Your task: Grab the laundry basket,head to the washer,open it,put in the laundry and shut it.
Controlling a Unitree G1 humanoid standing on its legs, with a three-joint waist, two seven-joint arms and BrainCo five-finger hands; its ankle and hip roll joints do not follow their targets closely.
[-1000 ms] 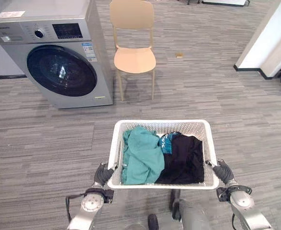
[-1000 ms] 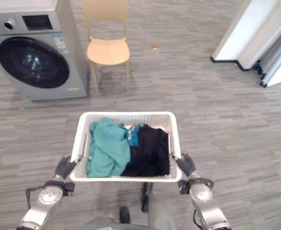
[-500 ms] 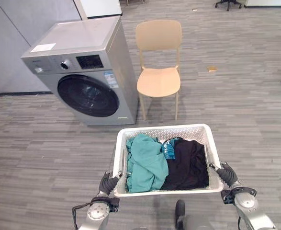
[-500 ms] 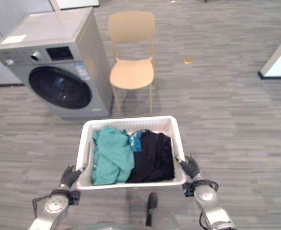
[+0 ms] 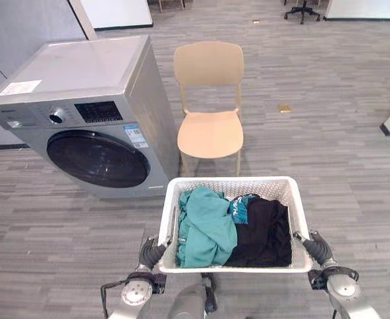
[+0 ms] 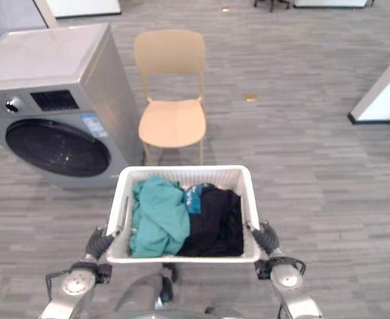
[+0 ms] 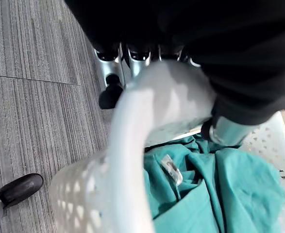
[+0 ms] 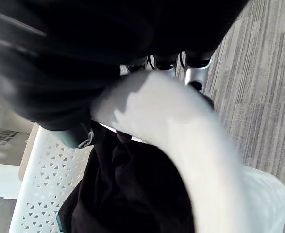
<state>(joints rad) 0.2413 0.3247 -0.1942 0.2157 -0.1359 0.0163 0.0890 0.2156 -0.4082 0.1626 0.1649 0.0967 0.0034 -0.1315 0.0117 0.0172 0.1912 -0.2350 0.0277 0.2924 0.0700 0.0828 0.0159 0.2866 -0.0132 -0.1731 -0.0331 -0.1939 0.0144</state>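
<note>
From the head, the white basket (image 5: pixel 284 189) hangs between both hands, teal shirt (image 5: pixel 204 226) and black clothes (image 5: pixel 264 229) inside, the washer (image 5: pixel 82 126) ahead and to the left, door shut, with a chair (image 5: pixel 209 119) just beside it. At the left wrist, the left hand (image 7: pixel 132 56) curls over the rim. At the right wrist, the right hand (image 8: pixel 174 63) hooks its rim likewise. A slipped hold would tip the load; drifting forward risks clipping the chair

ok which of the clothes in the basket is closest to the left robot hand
The teal garment. It fills the side of the laundry basket that the left robot hand grips; the black garment lies toward the right robot hand.
</note>
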